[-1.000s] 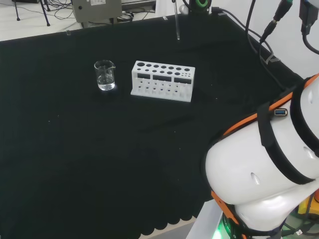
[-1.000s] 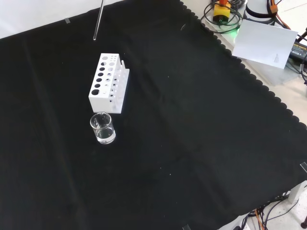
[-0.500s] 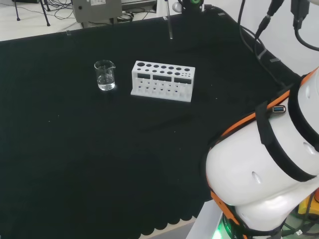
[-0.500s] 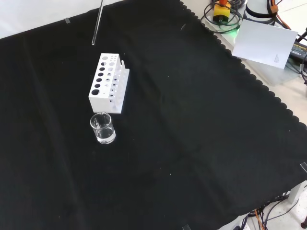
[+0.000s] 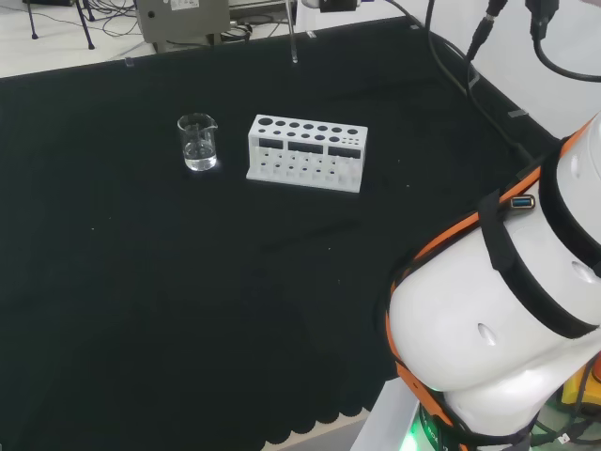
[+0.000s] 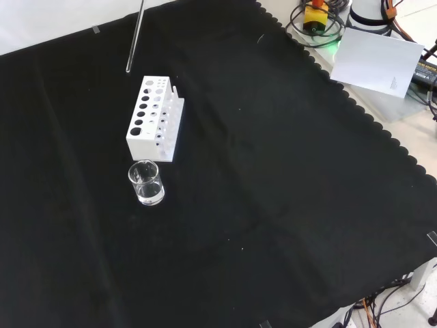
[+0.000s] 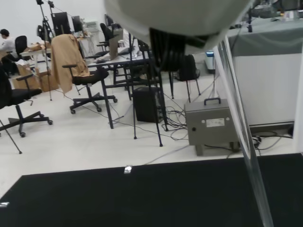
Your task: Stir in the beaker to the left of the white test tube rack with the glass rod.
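Head view: a small clear glass beaker [image 5: 197, 142] with a pour lip stands upright on the black cloth [image 5: 141, 282], just left of the white plastic test tube rack [image 5: 307, 152] with its rows of round holes; the two are near but apart. A little clear liquid seems to sit in the beaker's bottom. At the far edge of the cloth the lower end of a thin clear glass rod [image 5: 293, 47] hangs well above the bench, beyond the rack and to the right of the beaker. The arm's big white links [image 5: 507, 319] take up the near right corner.

Front view: the rack [image 6: 154, 117] runs away from the camera with the beaker [image 6: 146, 182] at its near end. The rod [image 6: 134, 37] comes in from the top edge, nearly upright with a slight lean, its tip hanging clear of the cloth beyond the rack's far end. Held this high, it can probably pass over the rack on its way to the beaker.

Wrist view: a blurred white part of the hand [image 7: 180, 19] sits close to the camera, and the rod [image 7: 241, 132] slants away from it toward the cloth. The fingers are holding the rod. The stirring has not begun.
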